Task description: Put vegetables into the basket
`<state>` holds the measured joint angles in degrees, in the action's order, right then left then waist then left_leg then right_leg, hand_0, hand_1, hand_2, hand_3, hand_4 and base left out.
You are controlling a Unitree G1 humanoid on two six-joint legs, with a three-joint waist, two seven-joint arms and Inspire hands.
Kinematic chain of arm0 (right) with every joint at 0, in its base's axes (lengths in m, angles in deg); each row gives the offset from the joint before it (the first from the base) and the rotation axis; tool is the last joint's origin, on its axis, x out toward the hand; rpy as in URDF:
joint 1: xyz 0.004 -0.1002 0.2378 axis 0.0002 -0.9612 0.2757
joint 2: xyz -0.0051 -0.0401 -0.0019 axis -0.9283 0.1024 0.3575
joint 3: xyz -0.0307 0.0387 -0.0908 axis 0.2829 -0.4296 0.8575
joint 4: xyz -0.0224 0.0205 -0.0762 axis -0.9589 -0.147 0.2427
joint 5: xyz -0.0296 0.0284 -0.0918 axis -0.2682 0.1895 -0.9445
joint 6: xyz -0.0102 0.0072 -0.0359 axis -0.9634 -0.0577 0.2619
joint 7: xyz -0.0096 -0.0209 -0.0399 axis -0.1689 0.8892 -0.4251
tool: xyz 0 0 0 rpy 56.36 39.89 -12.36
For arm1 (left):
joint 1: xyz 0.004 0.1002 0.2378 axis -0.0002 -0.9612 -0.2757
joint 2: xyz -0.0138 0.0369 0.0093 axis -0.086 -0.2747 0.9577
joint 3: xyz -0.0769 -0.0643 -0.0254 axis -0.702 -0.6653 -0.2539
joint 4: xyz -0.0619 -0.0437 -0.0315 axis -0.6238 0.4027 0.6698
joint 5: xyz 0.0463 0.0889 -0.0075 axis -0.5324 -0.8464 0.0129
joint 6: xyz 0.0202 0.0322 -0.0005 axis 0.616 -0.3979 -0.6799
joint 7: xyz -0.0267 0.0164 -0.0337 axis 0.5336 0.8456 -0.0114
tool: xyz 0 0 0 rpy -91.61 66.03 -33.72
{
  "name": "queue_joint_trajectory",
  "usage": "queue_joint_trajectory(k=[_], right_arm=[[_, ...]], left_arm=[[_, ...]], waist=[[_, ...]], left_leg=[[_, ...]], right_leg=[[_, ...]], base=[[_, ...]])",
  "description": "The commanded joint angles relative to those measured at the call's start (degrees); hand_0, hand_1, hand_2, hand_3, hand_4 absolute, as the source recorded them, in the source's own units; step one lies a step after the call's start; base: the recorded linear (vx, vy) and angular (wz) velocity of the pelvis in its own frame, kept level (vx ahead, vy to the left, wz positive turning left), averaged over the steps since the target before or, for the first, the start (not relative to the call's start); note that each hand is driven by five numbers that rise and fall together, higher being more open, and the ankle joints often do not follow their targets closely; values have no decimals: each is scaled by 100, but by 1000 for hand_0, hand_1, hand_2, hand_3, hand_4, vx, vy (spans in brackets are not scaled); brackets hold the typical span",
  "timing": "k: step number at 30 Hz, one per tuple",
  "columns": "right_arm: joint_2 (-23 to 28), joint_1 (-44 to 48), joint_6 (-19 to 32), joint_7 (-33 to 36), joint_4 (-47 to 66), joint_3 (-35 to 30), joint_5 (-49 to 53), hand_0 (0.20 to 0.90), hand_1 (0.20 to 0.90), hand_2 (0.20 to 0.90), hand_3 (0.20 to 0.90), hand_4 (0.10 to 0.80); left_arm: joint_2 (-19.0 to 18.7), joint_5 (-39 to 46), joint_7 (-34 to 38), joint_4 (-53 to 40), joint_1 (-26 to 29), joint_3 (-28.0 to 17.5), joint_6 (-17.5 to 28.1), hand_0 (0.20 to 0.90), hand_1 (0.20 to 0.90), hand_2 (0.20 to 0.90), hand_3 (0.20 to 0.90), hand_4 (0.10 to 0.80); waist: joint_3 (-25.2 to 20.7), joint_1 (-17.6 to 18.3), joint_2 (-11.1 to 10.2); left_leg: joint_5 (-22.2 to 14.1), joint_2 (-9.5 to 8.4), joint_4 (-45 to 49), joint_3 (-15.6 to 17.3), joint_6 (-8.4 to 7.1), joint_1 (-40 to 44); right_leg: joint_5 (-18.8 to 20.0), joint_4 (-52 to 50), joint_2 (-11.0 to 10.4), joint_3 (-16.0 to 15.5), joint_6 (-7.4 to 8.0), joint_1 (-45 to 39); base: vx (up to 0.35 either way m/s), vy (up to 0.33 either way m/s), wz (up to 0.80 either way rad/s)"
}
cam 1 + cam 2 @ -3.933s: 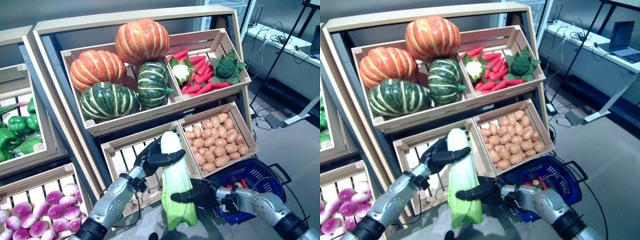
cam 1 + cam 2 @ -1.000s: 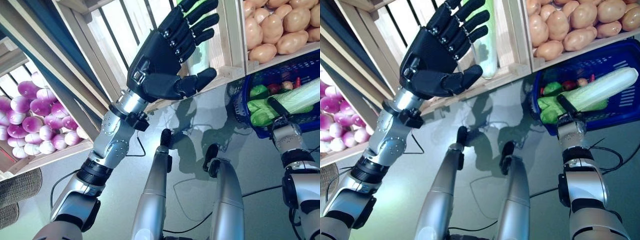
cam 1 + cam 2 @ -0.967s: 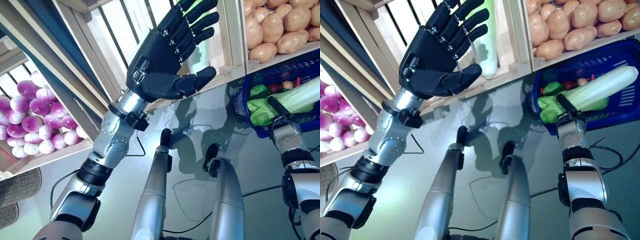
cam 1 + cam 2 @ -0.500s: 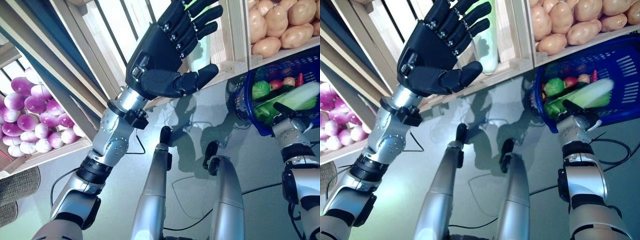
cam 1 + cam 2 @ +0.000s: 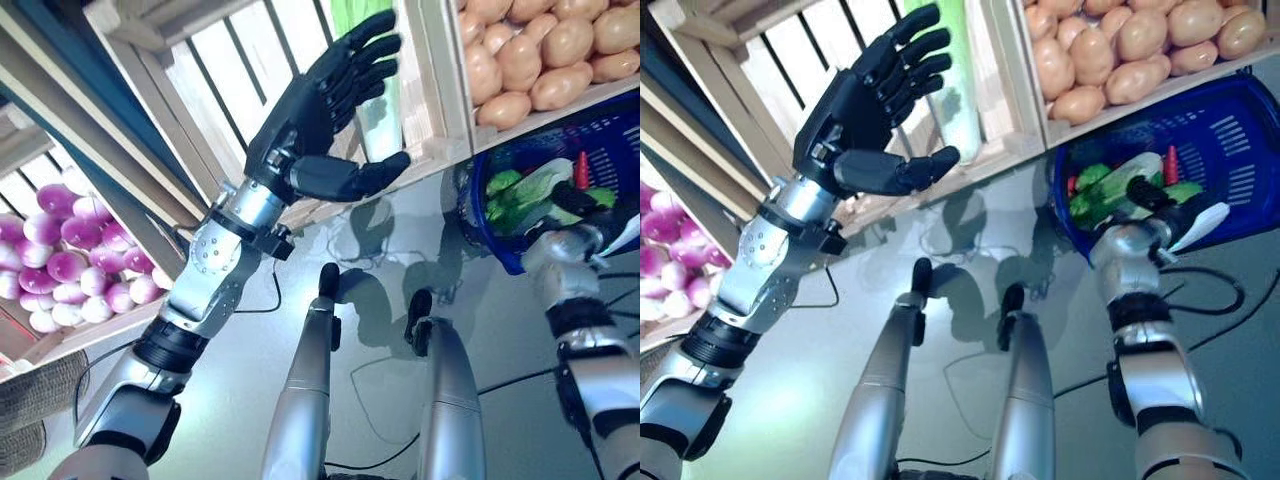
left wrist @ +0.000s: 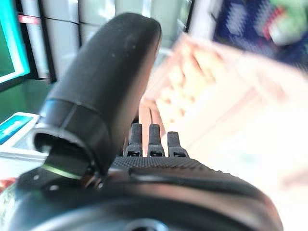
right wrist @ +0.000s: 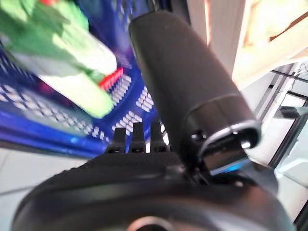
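Grey floor ran under the crates [image 5: 440, 140] and the blue basket [image 5: 1230, 150] at 3 o'clock. A second ago my right hand [image 5: 1145, 195] gripped the cabbage [image 5: 1120, 185] over the rim; now it lay inside, fingers straight and empty. Left hand [image 5: 315, 115] hung spread at 12 o'clock. I judged this drop done.

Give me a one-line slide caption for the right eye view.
Cabbage lies in the blue basket; left hand hangs open by the crate.
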<state>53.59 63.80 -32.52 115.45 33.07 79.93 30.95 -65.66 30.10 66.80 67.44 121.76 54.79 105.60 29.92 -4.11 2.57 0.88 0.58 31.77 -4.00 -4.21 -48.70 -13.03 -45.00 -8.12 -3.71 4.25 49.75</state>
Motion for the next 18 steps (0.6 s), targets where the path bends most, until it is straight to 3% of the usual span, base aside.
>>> queue_joint_trajectory(k=[1, 5, 11, 18], right_arm=[[252, -352, 590, -134, 569, -101, -410, 900, 900, 900, 900, 800], [118, -1065, 799, -665, 802, -22, 21, 900, 900, 900, 900, 800], [-90, -1740, 1084, -628, 840, 33, 213, 900, 900, 900, 900, 800], [-62, -1980, 1191, -1091, 553, 317, 601, 900, 900, 900, 900, 800]], left_arm=[[-264, -2576, 1490, -274, 391, -732, 558, 900, 900, 900, 900, 800], [-1195, -4324, 2324, 150, 397, -776, -204, 900, 900, 900, 900, 800], [-1960, -5734, 2572, 240, 527, -583, -987, 900, 900, 900, 900, 800], [-2788, -7639, 2474, 582, 1924, 881, -1992, 900, 900, 900, 900, 800]], waist=[[-12, 75, 128], [-12, 135, 130], [-12, 211, 128], [-12, 420, 103]], left_leg=[[-649, -303, 67, 539, 488, 451], [-568, -288, -201, 588, 440, 676], [-563, -283, -262, 663, 441, 787], [-488, -233, -395, 774, 457, 847]], right_leg=[[584, 892, 391, -246, -339, -704], [605, 1202, 381, -282, -320, -956], [598, 1279, 330, -327, -370, -1081], [728, 1400, 265, -354, -362, -1082]], base=[[4, 52, -3], [9, 47, -6], [8, 33, 0], [3, 52, -1]])
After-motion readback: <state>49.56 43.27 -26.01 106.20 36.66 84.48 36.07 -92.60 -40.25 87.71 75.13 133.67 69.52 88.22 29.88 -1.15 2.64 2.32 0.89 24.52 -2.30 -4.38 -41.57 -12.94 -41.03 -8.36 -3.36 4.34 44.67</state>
